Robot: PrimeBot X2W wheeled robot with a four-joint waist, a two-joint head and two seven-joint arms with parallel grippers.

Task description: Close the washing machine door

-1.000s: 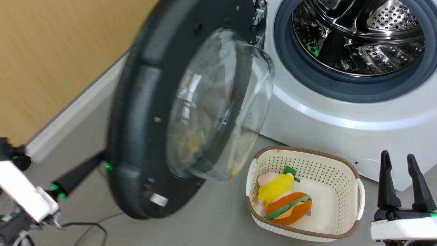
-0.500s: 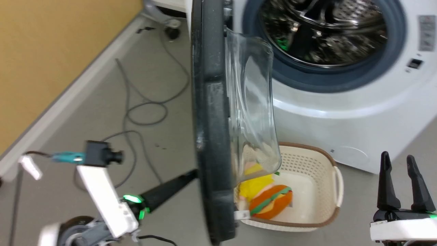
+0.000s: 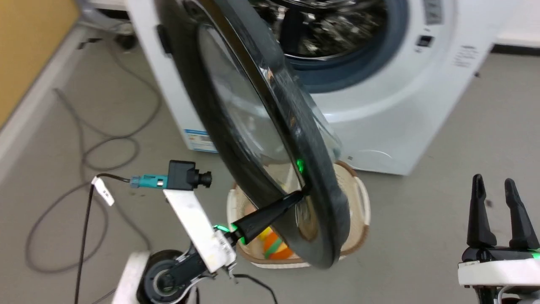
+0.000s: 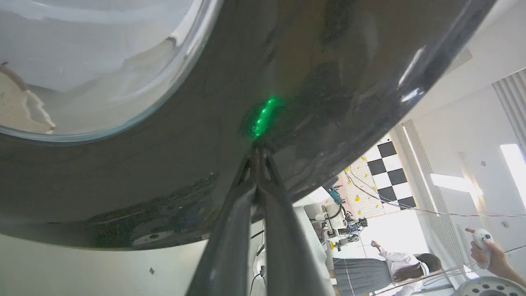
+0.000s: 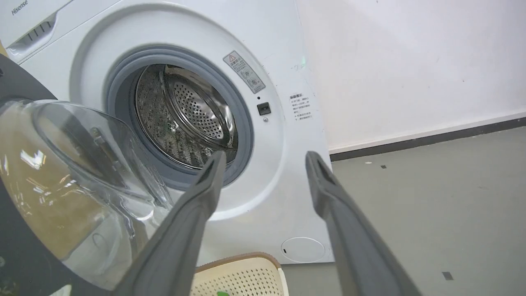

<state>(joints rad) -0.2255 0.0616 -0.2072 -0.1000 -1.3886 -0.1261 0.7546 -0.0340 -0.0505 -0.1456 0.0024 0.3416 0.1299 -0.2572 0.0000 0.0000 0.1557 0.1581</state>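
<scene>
Here the washing machine door stands roughly half open, seen nearly edge-on in the head view. Its long black rim runs from 11 o'clock down to 5 o'clock, with the glass bowl bulging toward the washing machine behind.

The left pincer has its two fingers pressed together, holding nothing. In the left wrist view the tips meet their own reflection on the glossy outer rim, so I judge them to be touching it. From those tips the drum opening lies at about 1 o'clock, so the push has to go that way, through the door. The left arm is plainly the nearer one. The right pincer, fingers spread and empty, sits well apart at 4 o'clock.

The hinge side is cut off by the top edge of the head view, and I cannot pick out the latch. The basket sits under the door's lower edge and is mostly hidden by it. Whether the rim clears it I cannot tell.
</scene>
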